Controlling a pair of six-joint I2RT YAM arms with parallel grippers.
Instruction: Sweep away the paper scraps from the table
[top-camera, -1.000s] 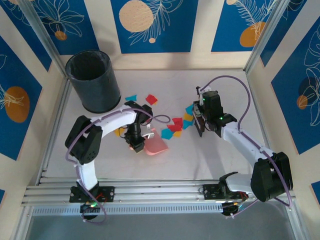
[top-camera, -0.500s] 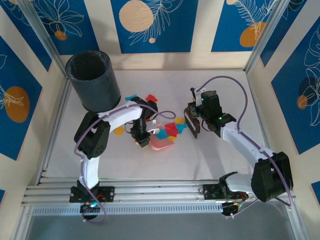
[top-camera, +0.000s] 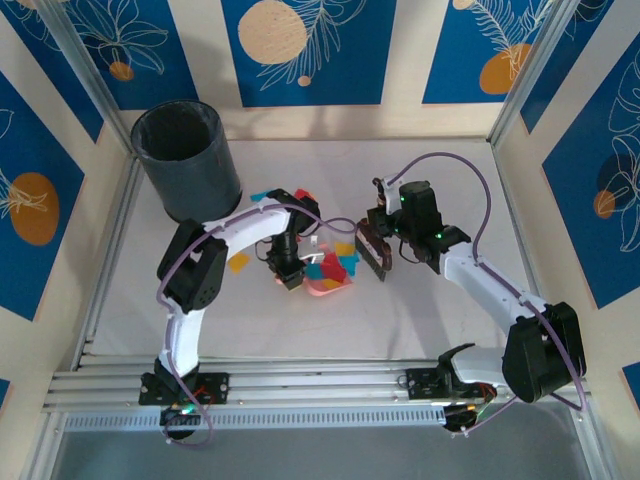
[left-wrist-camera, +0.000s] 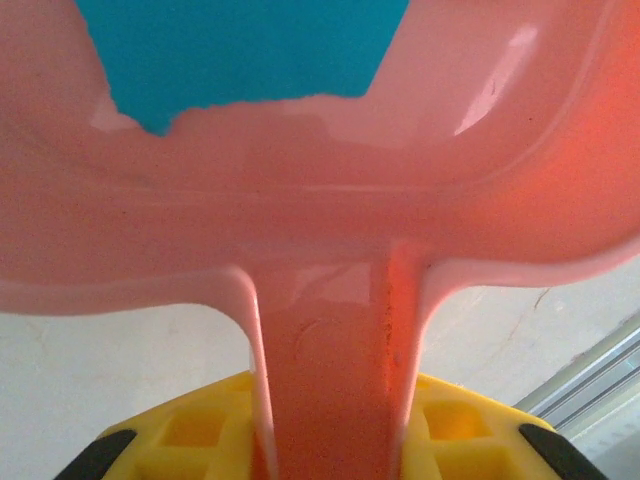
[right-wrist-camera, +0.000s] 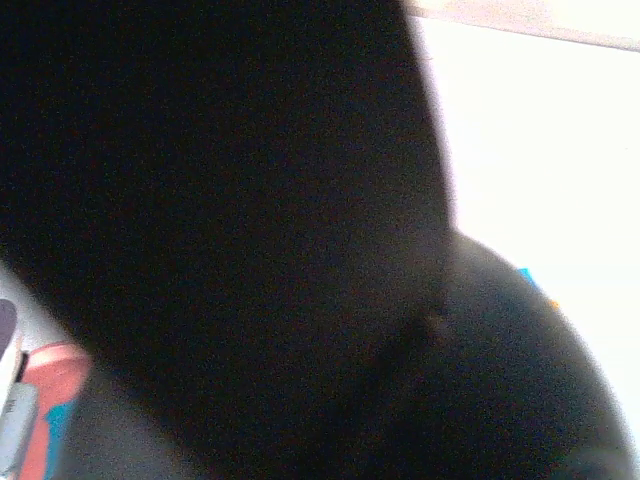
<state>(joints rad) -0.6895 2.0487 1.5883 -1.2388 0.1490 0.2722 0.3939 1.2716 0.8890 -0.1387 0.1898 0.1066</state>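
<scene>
Across the bench (top-camera: 440, 170): pale, matte, flat, rail-edged, with nothing for paper to snag on.

Bin (top-camera: 185, 165): black, round, open-topped, upright at the far left corner, well apart from the work.

Dustpan (top-camera: 322, 287): pink glossy moulded plastic, stiff, a shallow tray with a flat handle. It sits mid-bench with its mouth toward my right arm. My left claw (top-camera: 287, 272) is clamped narrow on that handle, with a yellow pad on either side in the wrist view.

Brush (top-camera: 372, 252): dark and blocky, just beside the pan's mouth. My right claw (top-camera: 385, 232) is clamped narrow on it.

Paper scraps (top-camera: 335, 264): most are bunched in the pan or at its lip, red, cyan and yellow, and one cyan piece lies flat on the pan floor. Strays on the bench:
- a yellow bit (top-camera: 238, 262) near my left arm
- a red bit (top-camera: 302, 197) between pan and bin
- a cyan bit (top-camera: 262, 196) between pan and bin

Handling, my judgement:
- The scraps are thin, limp and almost weightless, and they lie flat.
- Pinching one is not worthwhile; push from behind with the bristles, low and slow.
- They will slide easily on the glossy plastic, so the pan should stay level.
- A quick move could flutter them out.
</scene>
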